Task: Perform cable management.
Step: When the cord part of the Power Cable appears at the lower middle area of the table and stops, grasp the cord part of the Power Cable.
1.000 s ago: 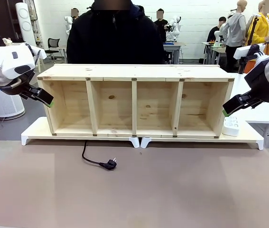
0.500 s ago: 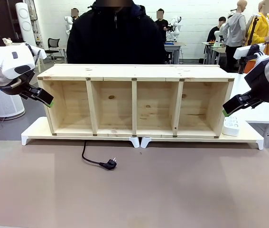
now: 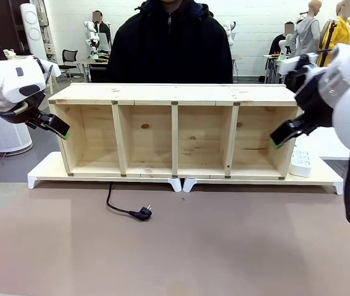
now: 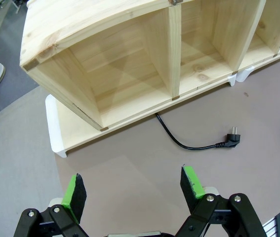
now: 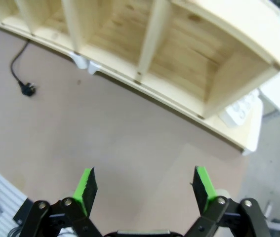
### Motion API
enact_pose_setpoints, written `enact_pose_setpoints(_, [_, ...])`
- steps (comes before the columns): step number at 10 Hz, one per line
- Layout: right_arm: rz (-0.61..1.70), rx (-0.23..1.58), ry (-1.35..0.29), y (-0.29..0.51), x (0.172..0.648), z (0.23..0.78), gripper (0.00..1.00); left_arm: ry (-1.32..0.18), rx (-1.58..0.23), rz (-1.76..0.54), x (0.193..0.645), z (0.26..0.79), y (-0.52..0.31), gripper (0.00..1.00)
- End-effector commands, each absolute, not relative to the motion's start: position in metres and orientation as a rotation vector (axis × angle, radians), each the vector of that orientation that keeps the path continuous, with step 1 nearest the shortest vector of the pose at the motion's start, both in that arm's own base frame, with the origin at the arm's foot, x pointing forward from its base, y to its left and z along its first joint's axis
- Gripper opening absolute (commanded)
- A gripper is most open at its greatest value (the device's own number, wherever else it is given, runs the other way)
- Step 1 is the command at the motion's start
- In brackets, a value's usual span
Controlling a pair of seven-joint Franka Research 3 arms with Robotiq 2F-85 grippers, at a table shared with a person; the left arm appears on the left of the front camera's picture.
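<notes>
1. Your counter (image 3: 224, 246) carries the long wooden shelf (image 3: 175, 94) across the frame's middle.
2. Your left gripper (image 4: 132, 186) and right gripper (image 5: 144, 188) hang above the counter, fingers spread wide, holding nothing.
3. The cable (image 3: 119, 206) lies on the counter, lower left of centre, running out from under the shelf's front edge.

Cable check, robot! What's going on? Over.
Left gripper open, empty, by wooden shelf's left end. Right gripper open, empty, by its right end. Cable loose on table, ungrasped. Person standing behind shelf.
</notes>
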State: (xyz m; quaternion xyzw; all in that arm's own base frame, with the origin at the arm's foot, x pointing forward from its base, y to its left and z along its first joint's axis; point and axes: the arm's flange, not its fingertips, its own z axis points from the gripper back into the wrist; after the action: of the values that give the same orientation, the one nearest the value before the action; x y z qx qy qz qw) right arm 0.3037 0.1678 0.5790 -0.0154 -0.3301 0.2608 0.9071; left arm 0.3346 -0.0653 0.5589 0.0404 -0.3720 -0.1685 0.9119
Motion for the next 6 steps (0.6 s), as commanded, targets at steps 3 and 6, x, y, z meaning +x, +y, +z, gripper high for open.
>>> enact_pose_setpoints(3, [0.729,-0.068,-0.600,0.243,0.338,0.589,1.00,-0.766,0.087,-0.348,0.335,0.559,-0.066,1.00])
enact_pose_setpoints(6, [0.886,-0.061,-0.579,0.313,0.363,0.574,1.00,-0.766,0.087,-0.348,0.335,0.559,-0.066,1.00])
